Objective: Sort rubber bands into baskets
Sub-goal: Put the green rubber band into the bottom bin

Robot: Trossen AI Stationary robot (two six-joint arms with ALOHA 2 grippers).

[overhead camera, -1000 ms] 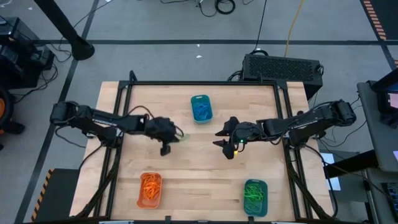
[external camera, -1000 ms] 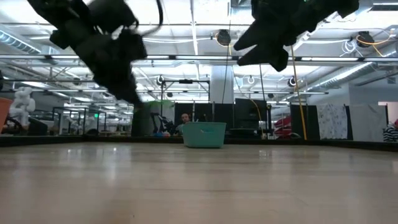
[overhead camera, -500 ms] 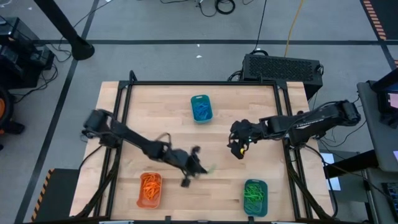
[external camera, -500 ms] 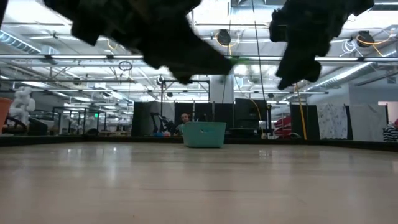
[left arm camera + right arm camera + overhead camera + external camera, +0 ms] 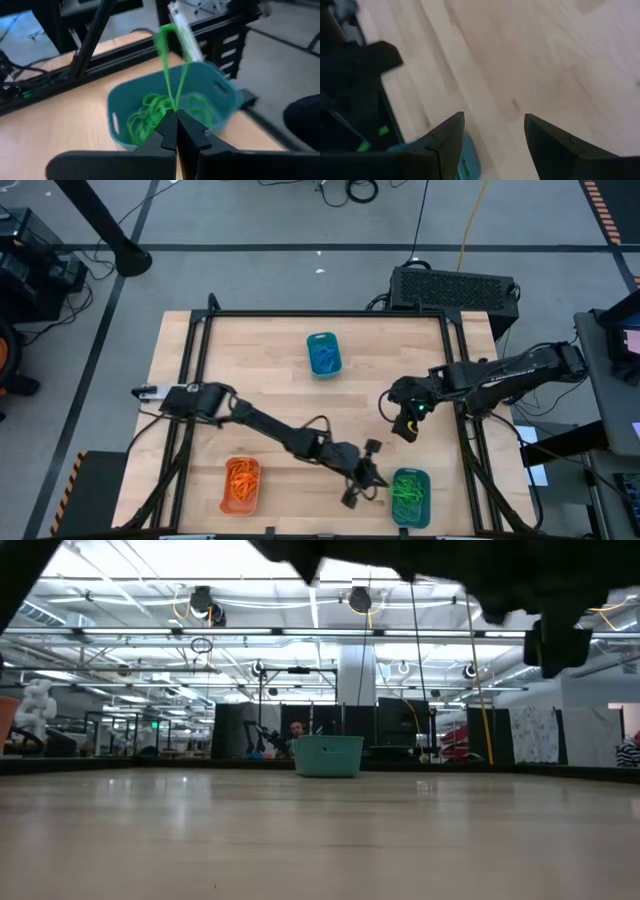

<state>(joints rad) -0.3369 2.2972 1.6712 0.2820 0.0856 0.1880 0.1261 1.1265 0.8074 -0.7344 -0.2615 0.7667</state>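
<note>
The left end effector (image 5: 176,131), pinched shut on a green rubber band (image 5: 170,65), hangs just beside the teal basket (image 5: 410,497) of green bands at the bench's front-right corner, nearer than the half-open right end effector (image 5: 405,418).

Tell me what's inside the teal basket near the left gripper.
The teal basket holds a tangle of green rubber bands. The left gripper, pinching another green band, hides part of its floor.

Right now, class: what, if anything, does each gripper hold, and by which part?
The left gripper pinches a green rubber band by one end of its loop, over the basket of green bands. The right gripper is open, holding nothing.
</note>
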